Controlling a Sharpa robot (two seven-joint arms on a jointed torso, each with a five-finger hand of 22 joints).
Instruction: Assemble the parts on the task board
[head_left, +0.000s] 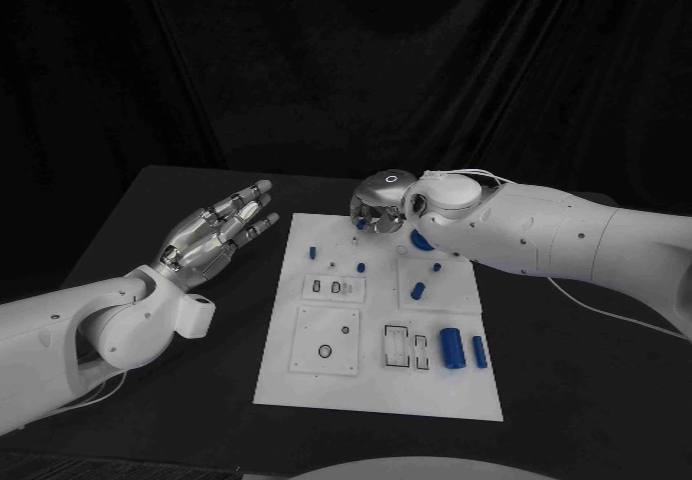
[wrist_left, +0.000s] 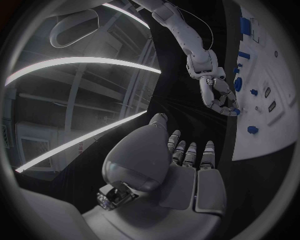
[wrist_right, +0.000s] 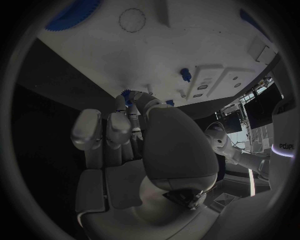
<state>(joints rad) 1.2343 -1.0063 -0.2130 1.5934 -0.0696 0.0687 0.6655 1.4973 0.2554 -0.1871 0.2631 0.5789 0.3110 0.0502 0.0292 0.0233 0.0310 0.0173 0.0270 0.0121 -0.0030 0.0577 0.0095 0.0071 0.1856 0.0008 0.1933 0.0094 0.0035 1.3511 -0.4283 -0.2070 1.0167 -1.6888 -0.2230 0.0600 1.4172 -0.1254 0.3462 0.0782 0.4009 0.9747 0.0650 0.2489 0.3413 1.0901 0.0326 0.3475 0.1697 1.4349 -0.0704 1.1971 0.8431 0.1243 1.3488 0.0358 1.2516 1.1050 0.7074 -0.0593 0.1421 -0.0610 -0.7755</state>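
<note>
Blue parts lie scattered over the white task board at the centre of the head view, on the black tabletop: two cylinders toward the lower right of the board, a small peg in the middle, and a blue disc partly hidden under the right arm. The right robot hand sits at the board's upper edge with its fingers curled down; the wrist views show a small blue toothed part at its fingertips, so it appears to be pinching that piece. The left robot hand hovers at the left of the frame, beside the board, fingers spread and grasping nothing. To do this step well, I'd judge the right robot hand should keep a light, steady pinch and hold the part level over its seat.
</note>
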